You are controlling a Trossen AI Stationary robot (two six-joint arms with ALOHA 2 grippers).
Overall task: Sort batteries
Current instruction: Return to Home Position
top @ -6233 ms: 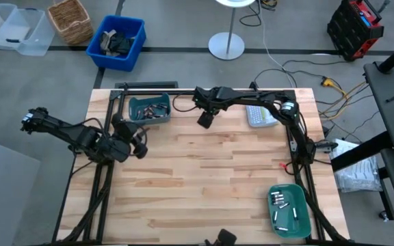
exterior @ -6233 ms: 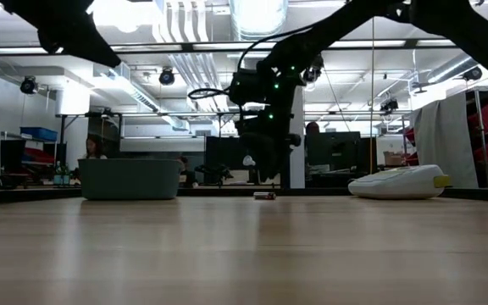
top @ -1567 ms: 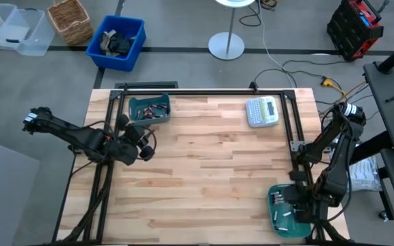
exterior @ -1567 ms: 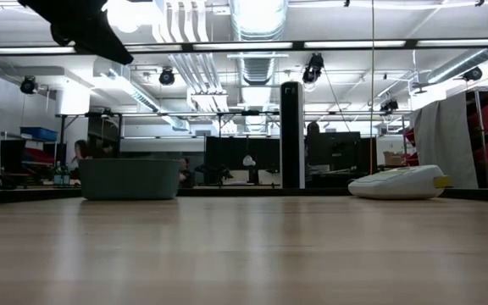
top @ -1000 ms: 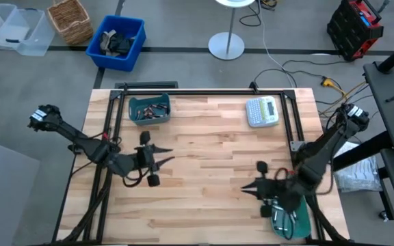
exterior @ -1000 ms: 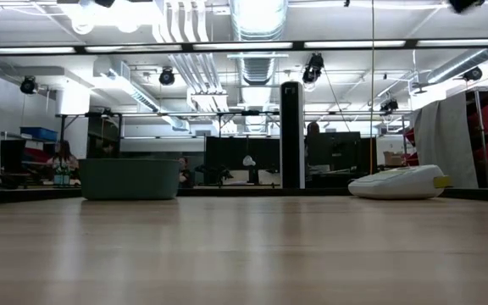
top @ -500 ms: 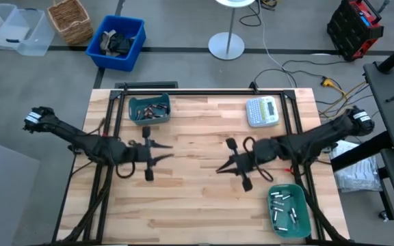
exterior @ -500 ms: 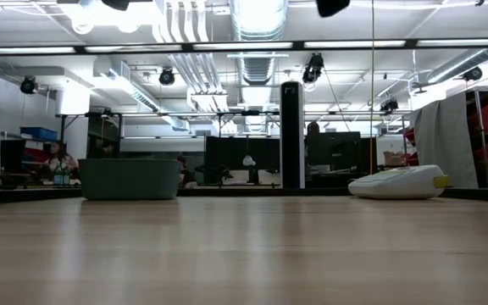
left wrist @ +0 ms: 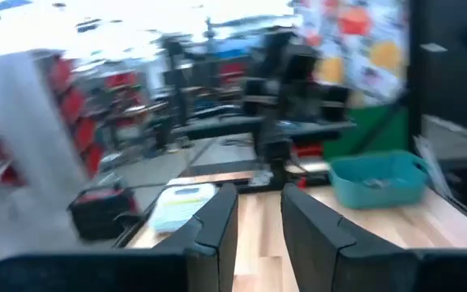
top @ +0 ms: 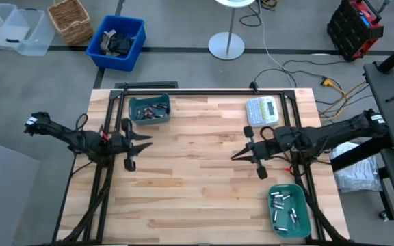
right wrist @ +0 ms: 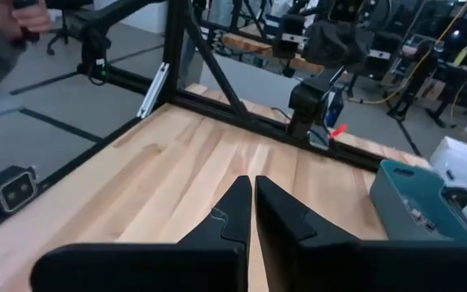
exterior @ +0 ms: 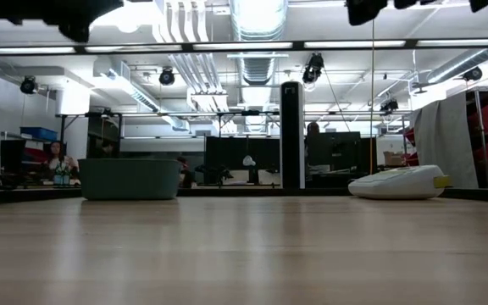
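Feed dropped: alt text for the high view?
Both arms reach over the table, left pincer and right pincer pointing at each other, holding nothing. Dark batteries lie in the teal bin at far left, silver batteries in the green bin at near right.

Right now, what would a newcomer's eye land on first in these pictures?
Over the light wooden table, the dark left gripper at mid-left, jaws slightly apart, faces the dark right gripper right of centre, jaws shut; both are empty. Then the bins in the high view: a teal plastic bin of dark and coppery batteries at the table's upper left, a green plastic bin of silvery batteries at its lower right.
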